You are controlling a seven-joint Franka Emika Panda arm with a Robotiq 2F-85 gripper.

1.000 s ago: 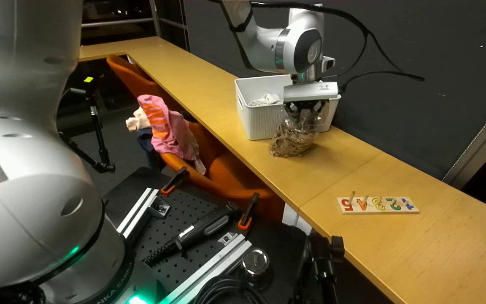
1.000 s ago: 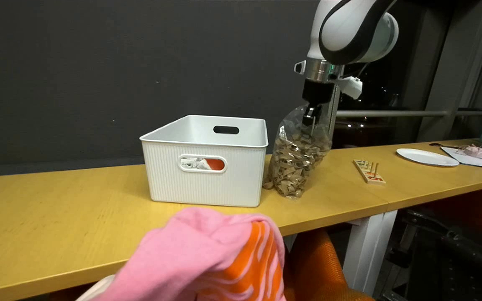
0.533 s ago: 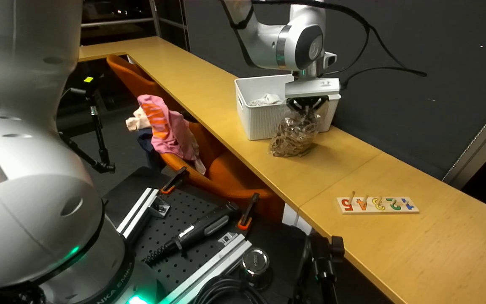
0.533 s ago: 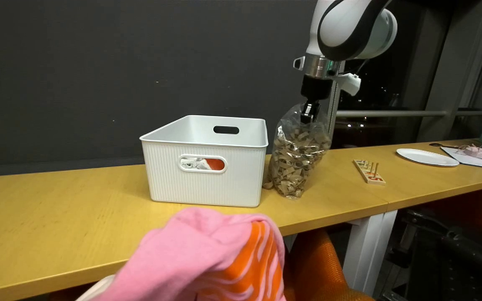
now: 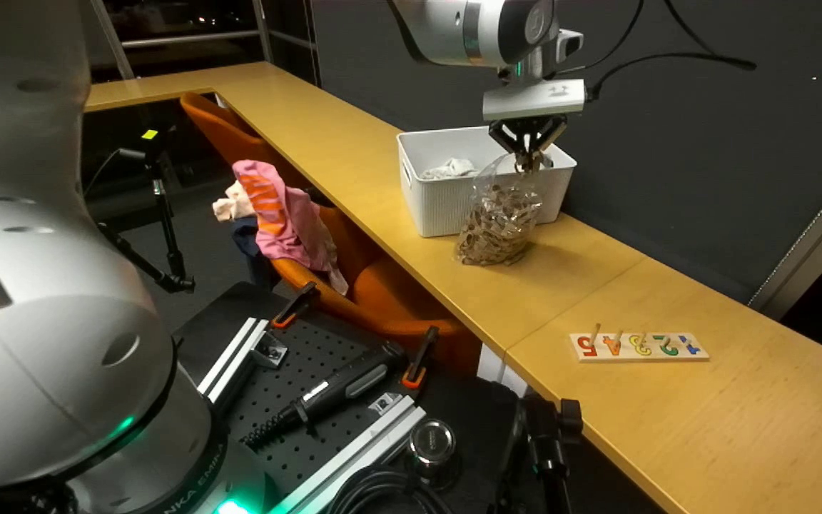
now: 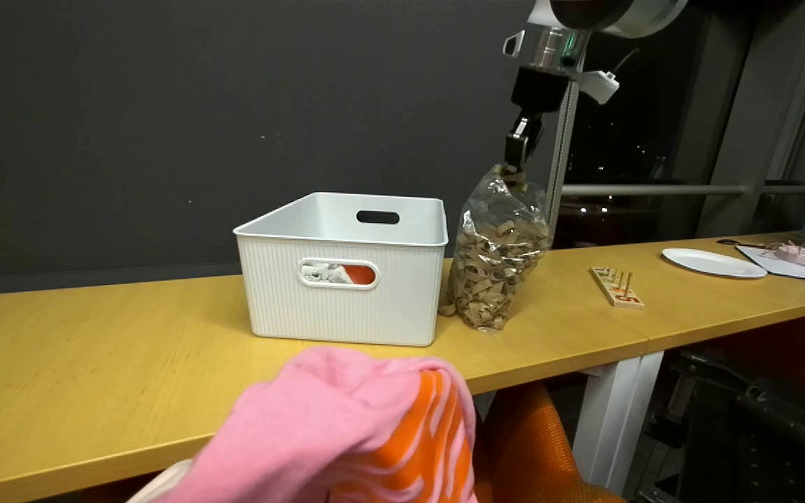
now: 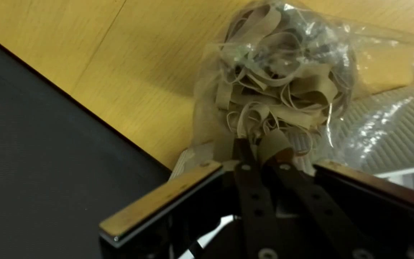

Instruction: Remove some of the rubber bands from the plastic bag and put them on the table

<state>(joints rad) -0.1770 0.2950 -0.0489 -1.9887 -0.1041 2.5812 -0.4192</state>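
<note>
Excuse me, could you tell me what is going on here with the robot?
The robot's gripper is shut on a few rubber bands at the top of the clear plastic bag. The bag stands on the wooden table, beside the white bin, with many more bands inside it. The aim is to put some on the table; those in the grip are not down there yet.

The plastic bag (image 6: 499,258) looks glossy, the wooden table (image 6: 112,349) smooth.

Tan rubber bands (image 7: 261,99), yellow-brown table (image 6: 116,377), white bin (image 6: 339,314), pink cloth (image 6: 332,419) with wavy orange stripes
</note>
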